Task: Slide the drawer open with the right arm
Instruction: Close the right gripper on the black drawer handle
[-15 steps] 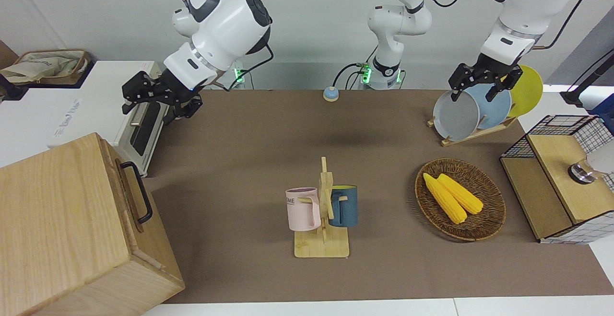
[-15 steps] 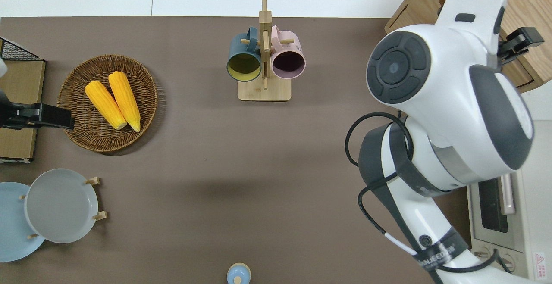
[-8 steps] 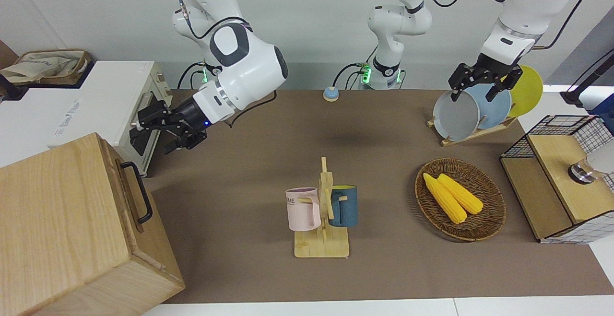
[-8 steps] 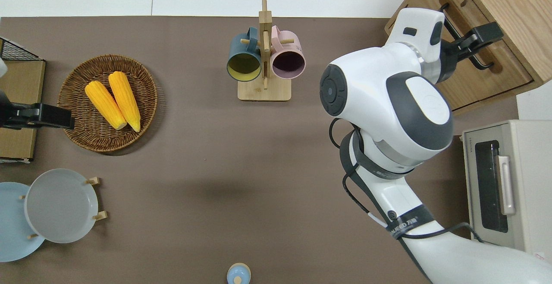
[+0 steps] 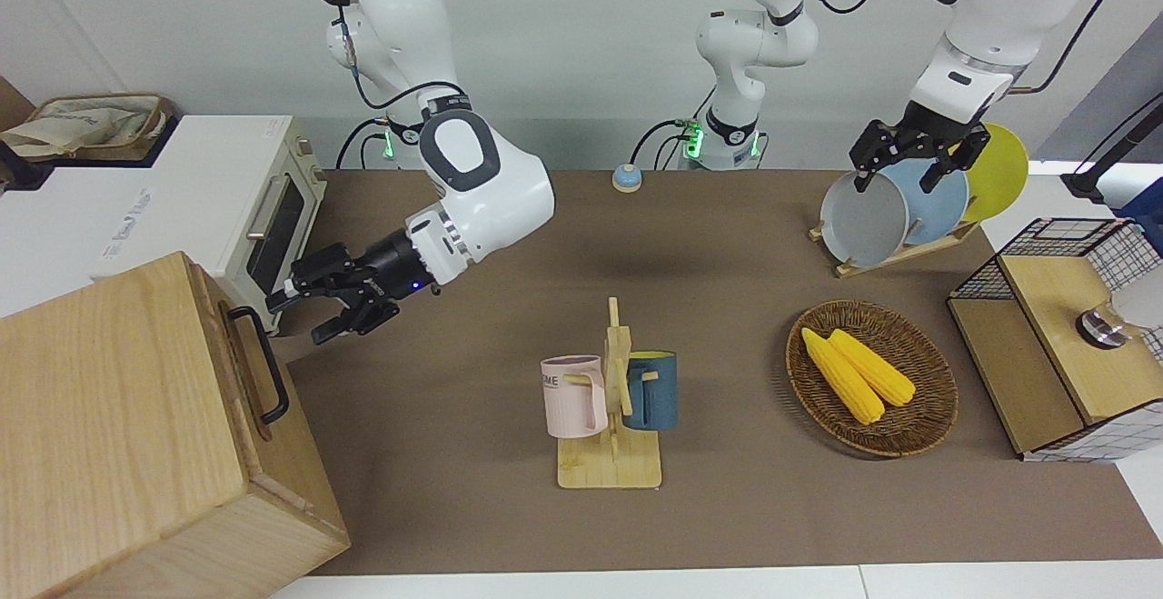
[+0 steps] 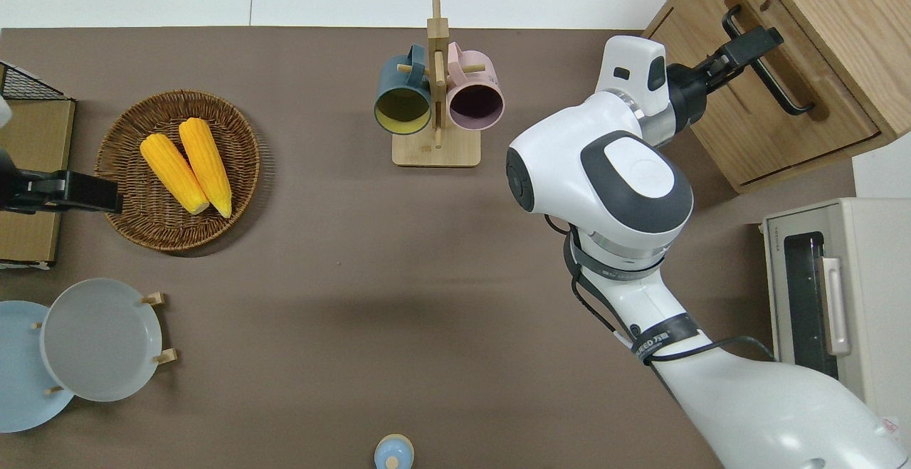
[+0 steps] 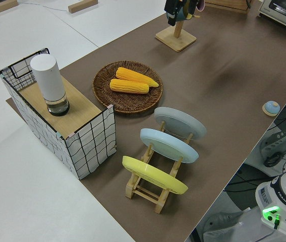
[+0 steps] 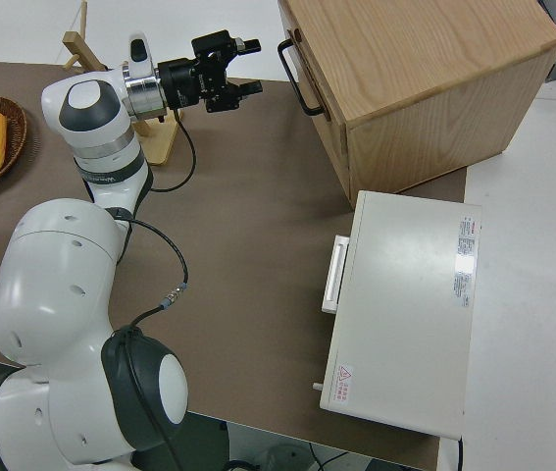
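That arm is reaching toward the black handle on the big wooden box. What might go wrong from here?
The right end effector, open, is short of the black loop handle and not yet around it. If it closes early or off line, it may miss or clip the handle. The toaster oven stands close beside the wooden box, so a wide swing might bump it. The drawer looks shut; a skewed pull may jam it.

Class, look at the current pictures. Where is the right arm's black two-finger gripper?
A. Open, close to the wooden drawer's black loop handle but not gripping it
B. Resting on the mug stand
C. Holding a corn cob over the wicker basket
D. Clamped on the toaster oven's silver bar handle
A: the right arm's black two-finger gripper has its fingers spread, short of the black metal loop handle on the closed light-wood drawer.
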